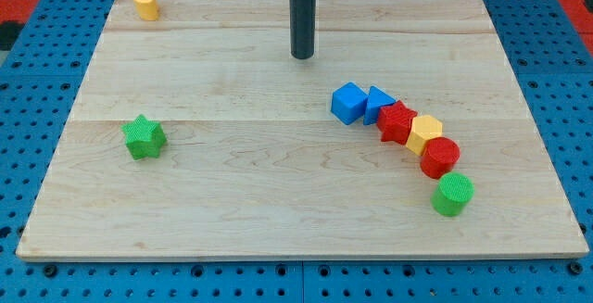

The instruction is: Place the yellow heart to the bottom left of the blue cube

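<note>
Single camera view of a wooden board (278,201) resting on a blue perforated table (37,108). The arm carries no claw, so there is no open or closed state to report; it ends in a dark vertical rod whose lower end, my tip (303,56), stands on the board in the upper centre of the frame, touching no block. Below and to the right of my tip, apart from it, lies the blue cube (348,103), which heads a curved chain of blocks running toward the lower right: a blue triangular block (378,103) just beside the cube, then a red star-like block (398,122), a yellow block (425,133), a red cylinder (440,157) and a green cylinder (453,195), each touching or nearly touching its neighbour. The yellow heart (145,3) sits in the far upper left corner of the board, well apart from my tip and from the blue cube. A green star (144,137) lies alone at the left, midway down the frame.
</note>
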